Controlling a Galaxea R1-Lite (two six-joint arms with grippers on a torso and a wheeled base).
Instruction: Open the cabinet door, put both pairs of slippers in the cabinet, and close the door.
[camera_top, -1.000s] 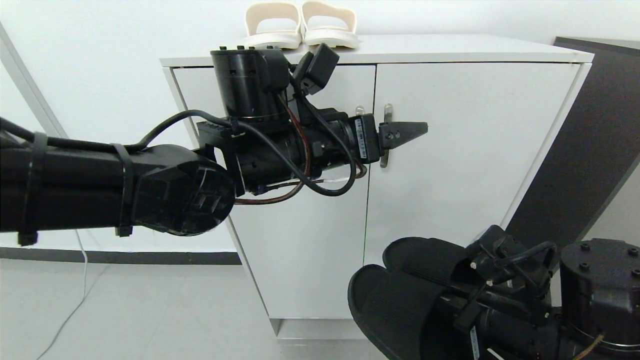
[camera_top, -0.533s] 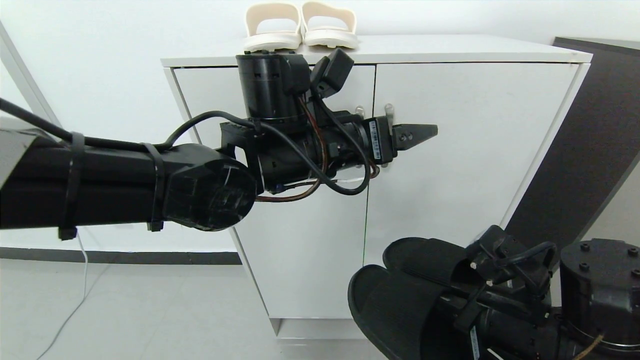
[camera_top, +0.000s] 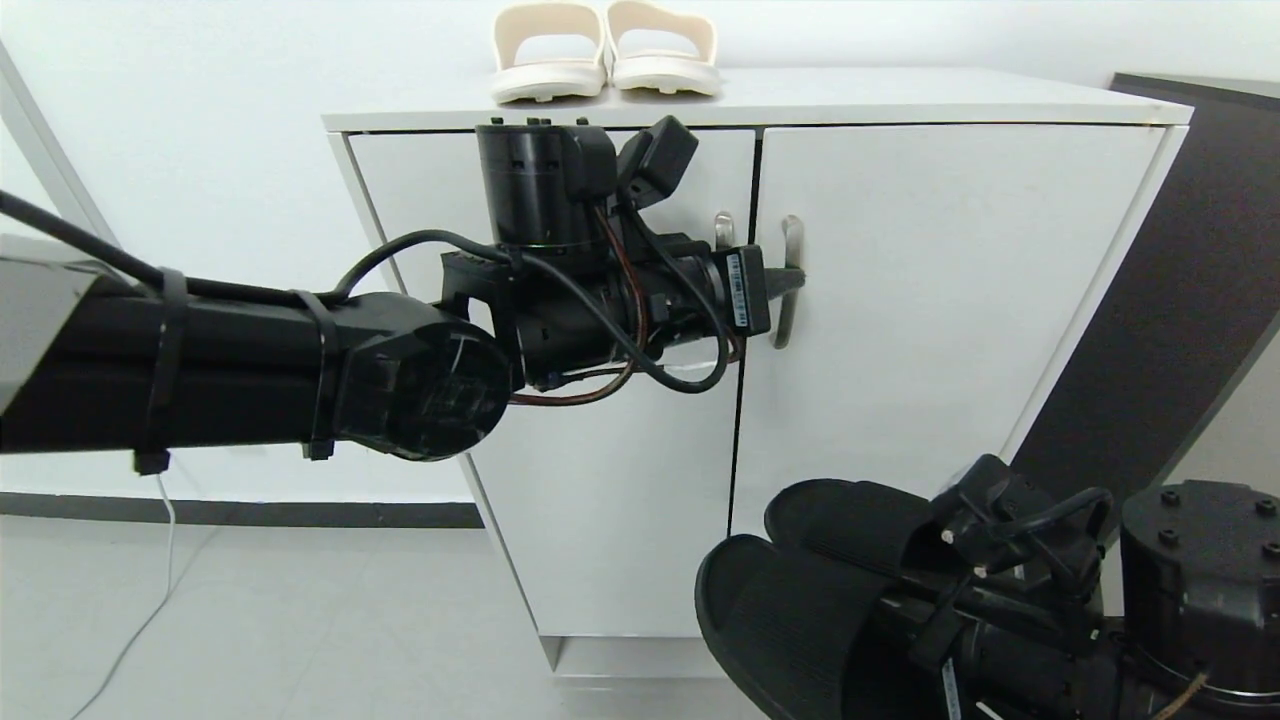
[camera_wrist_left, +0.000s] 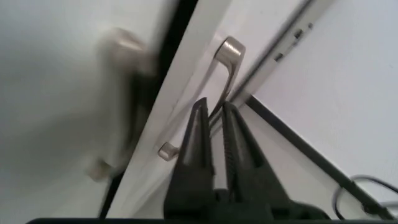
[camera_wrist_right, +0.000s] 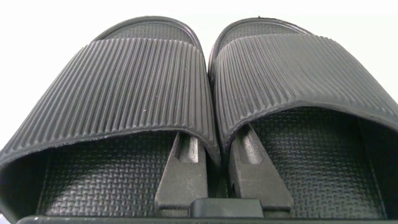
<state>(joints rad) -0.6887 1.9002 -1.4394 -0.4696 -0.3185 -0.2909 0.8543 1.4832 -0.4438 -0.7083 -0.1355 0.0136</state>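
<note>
Left gripper pulled back onto door handle; door now ajar.

left arm: raised, stretched forward | left gripper: jaws nipped on door handle | right arm: low | right gripper: jaws clamping black slippers together
</note>
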